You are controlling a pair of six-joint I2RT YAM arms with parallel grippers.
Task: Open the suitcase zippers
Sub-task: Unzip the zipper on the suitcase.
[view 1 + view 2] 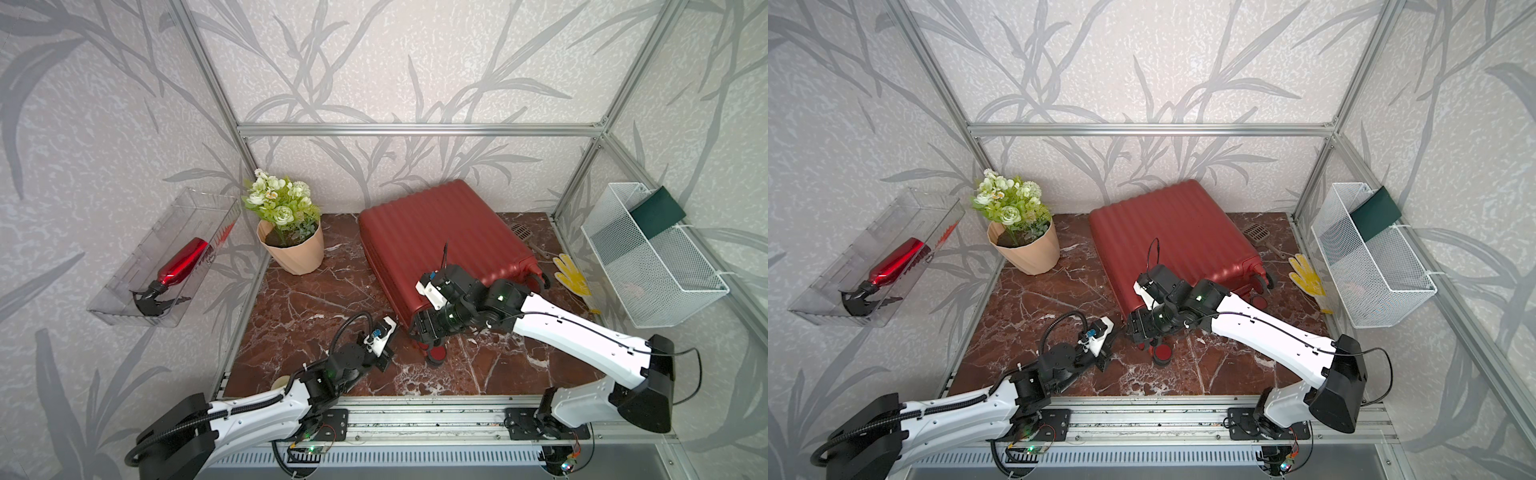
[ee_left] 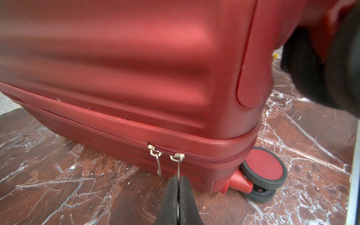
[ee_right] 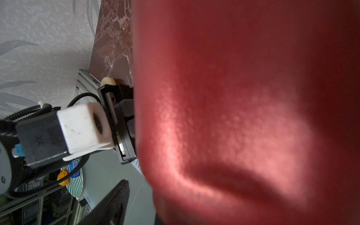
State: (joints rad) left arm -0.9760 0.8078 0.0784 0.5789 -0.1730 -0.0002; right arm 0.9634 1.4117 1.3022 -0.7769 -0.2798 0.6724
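L gripper (image 2: 178, 180) pinched shut on one zipper pull (image 2: 178, 165); 2nd pull (image 2: 159, 165) hangs just beside its tips. R gripper (image 1: 423, 330) at suitcase (image 1: 436, 224) corner (jaws open, one finger in view).

No text, brand or number can be read in any view. In the right wrist view a small blue label (image 3: 75, 169) sits on a green-striped round thing (image 3: 77, 187), but its print is too blurred to read.
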